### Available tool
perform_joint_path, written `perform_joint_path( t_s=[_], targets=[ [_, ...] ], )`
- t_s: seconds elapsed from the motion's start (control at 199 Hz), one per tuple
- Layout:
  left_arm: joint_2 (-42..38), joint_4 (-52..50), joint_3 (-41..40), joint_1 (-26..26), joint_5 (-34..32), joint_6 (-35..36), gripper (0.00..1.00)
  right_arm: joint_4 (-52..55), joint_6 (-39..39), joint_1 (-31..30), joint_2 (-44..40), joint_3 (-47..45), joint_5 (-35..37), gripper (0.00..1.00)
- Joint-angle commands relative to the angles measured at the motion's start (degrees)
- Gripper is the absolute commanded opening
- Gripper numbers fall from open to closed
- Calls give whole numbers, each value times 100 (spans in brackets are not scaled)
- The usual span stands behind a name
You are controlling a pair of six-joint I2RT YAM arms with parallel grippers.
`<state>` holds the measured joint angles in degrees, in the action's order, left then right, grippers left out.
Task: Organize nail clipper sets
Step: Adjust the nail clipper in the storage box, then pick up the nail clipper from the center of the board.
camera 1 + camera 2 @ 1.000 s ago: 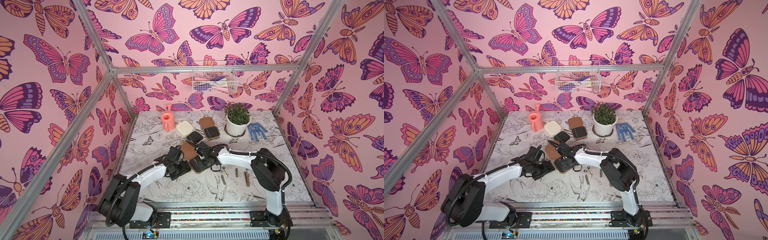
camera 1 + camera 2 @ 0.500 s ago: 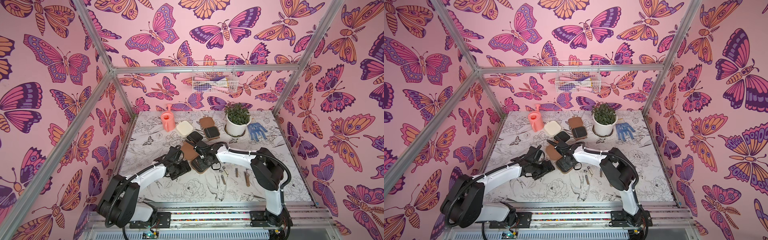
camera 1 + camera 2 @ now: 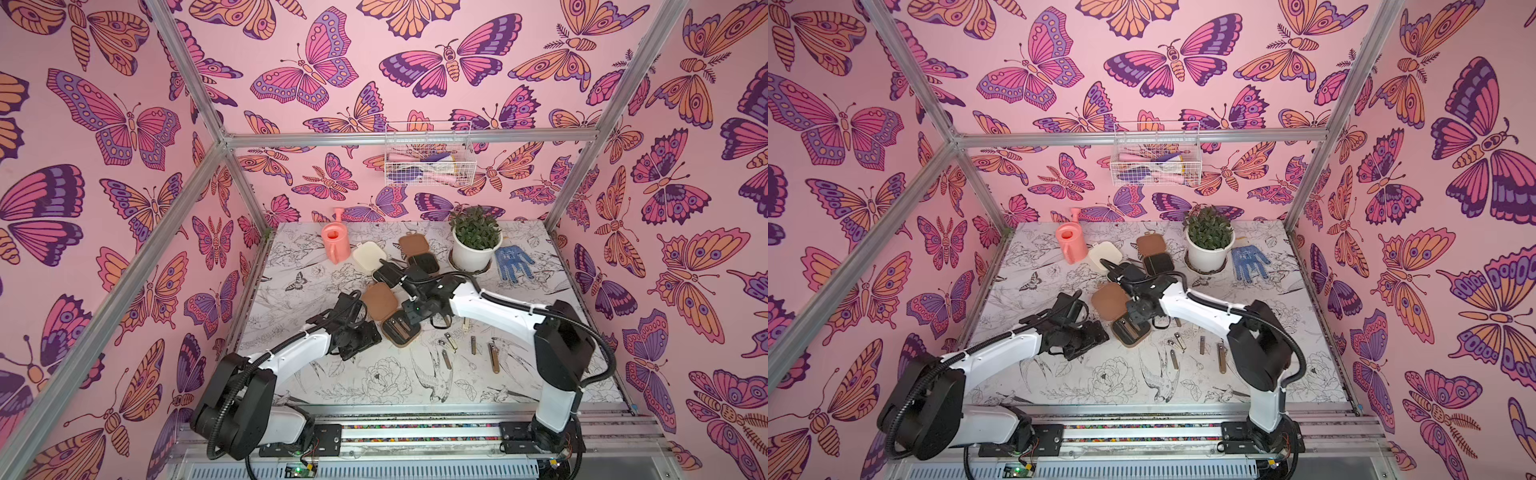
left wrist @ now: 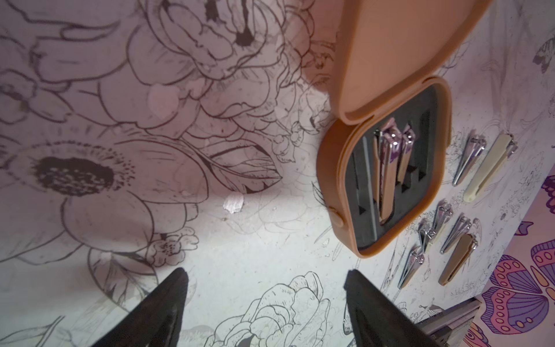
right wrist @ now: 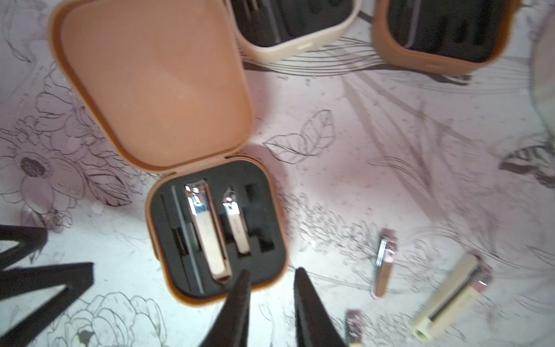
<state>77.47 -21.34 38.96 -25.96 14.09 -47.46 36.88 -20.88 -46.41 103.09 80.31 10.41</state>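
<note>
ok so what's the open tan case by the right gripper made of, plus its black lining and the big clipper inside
Open tan case: probably moulded plastic, matte, smooth with rounded edges and no glare.
Black lining: looks like foam, dull, with cut-out slots.
Large nail clipper: metal, polished, mirror highlights at its head; the lever looks rose-gold tinted.

The left arm point(image 3: 291, 353) is being held extended from seven o'clock toward the centre, the left gripper point(image 4: 267, 300) being held wide apart — empty. The right arm point(image 3: 494, 307) is being raised, pointing from five o'clock toward eleven, the right gripper point(image 5: 271, 288) narrowly parted — gripping nothing.
</note>
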Motion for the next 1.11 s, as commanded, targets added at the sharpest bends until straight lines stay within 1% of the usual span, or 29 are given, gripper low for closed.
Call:
perform_joint_path(
  t_s=[0.0,0.081,0.106,0.126,0.212,0.242,0.332,0.488,0.524,0.554,0.64,0.821,0.831,0.942,1.103],
  targets=[
    [-311,-151,-26,-41,-30,205,85,331,-64,520,-573,-636,129,38],
    [-400,-159,-24,-34,-63,276,86,364,-115,882,-899,-1077,98,41],
    [-400,-159,-20,-39,-72,288,86,363,-144,967,-966,-1192,83,42],
    [-616,-160,-27,-41,-73,298,86,363,-186,1058,-1035,-1294,59,42],
    [-712,-159,-16,-41,-61,342,87,279,-337,1390,-1265,-1741,-147,43],
    [-736,-168,-11,-34,-52,356,87,236,-399,1455,-1525,-1928,-205,43],
    [-791,-168,-26,-41,-38,367,88,164,-501,1490,-1691,-2275,-295,44],
    [-766,-166,-3,-39,-44,395,88,-160,-537,1491,-1714,-2622,-725,45],
    [-765,-168,6,-41,-29,404,88,-200,-517,1488,-1698,-2630,-761,45],
    [-772,-168,9,-40,-37,397,88,-272,-482,1479,-1703,-2641,-798,48],
    [-836,-164,-13,-41,-97,362,87,-486,-326,1471,-1715,-2637,-870,50],
    [-904,-159,-40,-37,-187,334,85,-720,601,1469,-1345,-2213,-1050,49],
    [-908,-160,-38,-38,-187,334,85,-725,667,1476,-1164,-2160,-1057,49],
    [-896,-157,-36,-41,-204,312,84,-609,1048,1469,-685,-1760,-1062,48],
    [-904,-154,-33,-41,-247,299,84,-569,1158,1447,-189,-1386,-1033,47]
  ],
)
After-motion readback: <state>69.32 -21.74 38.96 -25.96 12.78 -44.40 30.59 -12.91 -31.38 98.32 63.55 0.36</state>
